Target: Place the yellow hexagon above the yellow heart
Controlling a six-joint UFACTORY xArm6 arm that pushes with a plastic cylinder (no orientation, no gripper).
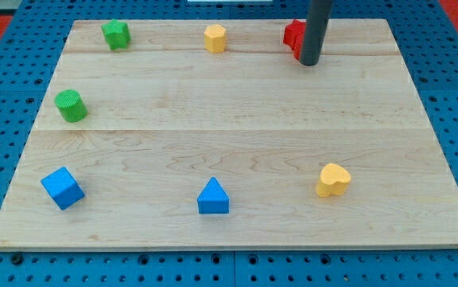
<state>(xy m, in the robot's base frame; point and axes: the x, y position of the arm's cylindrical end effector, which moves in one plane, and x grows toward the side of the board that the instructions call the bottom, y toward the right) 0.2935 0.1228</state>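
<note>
The yellow hexagon (215, 37) sits near the view's top, a little left of centre. The yellow heart (333, 180) lies at the lower right of the wooden board (237, 112). My tip (309, 62) is at the view's top right, touching or just in front of a red block (294, 36), which the rod partly hides. The tip is well right of the yellow hexagon and far above the yellow heart.
A green star-like block (116, 34) is at the top left. A green cylinder (71, 106) is at the left edge. A blue cube (62, 188) is at the lower left. A blue triangle (213, 198) is at the bottom centre.
</note>
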